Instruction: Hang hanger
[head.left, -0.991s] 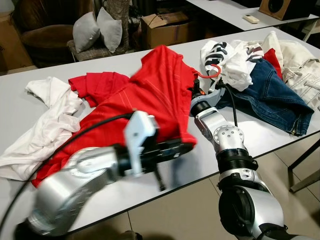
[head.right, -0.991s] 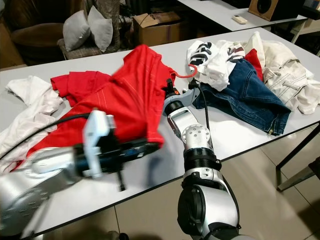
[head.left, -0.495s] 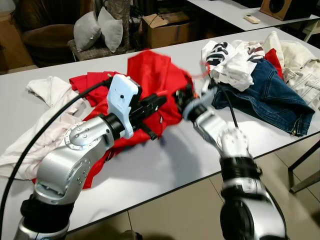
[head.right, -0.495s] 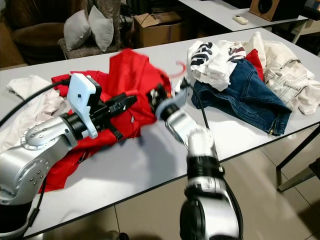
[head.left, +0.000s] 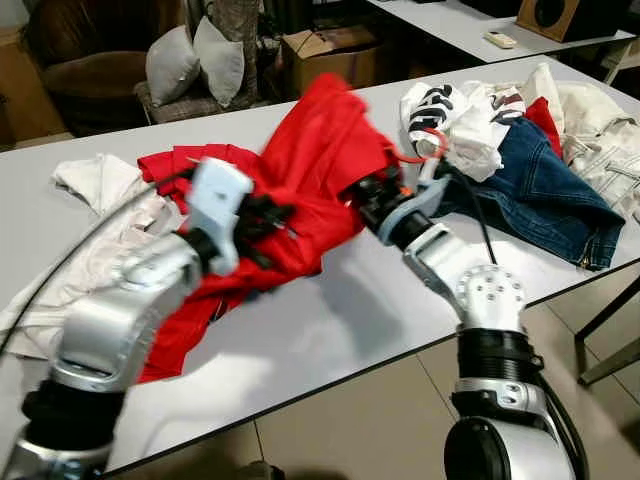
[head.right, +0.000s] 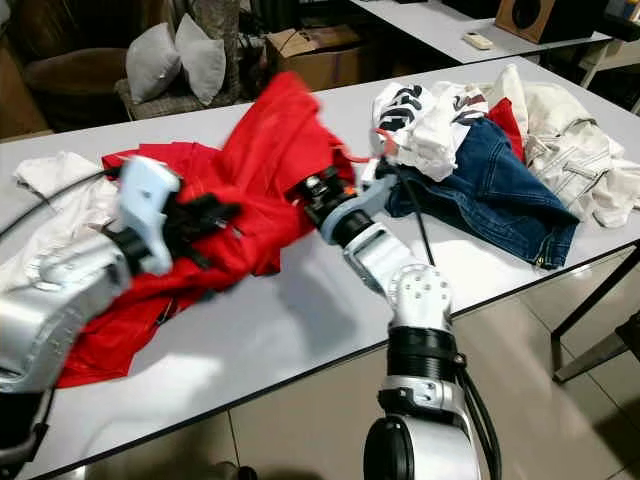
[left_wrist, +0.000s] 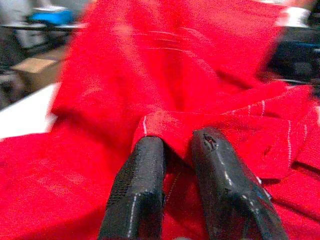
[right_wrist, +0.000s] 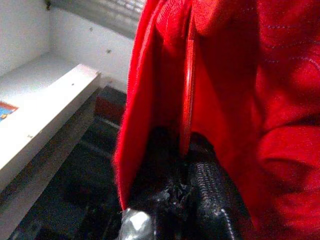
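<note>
a lived-in room turned workspace: long grey tables (head.left: 330, 330) heaped with laundry (head.left: 540, 150), a brown armchair (head.left: 90, 70) with grey cushions (head.left: 195, 60) and a cardboard box (head.left: 330, 55) at the far side.

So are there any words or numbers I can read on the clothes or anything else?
None can be read.
White shirt with big black marks: folded, so the marks cannot be read.
Cardboard box behind the table: no print legible.
Red shirt held by both hands: only thin pale stripes.

Matt red knit cloth shirt (head.left: 310, 160), thin glossy red plastic hanger (right_wrist: 187, 95), smooth white tabletop (head.left: 330, 330), rubbery black fingers (left_wrist: 137, 195).
</note>
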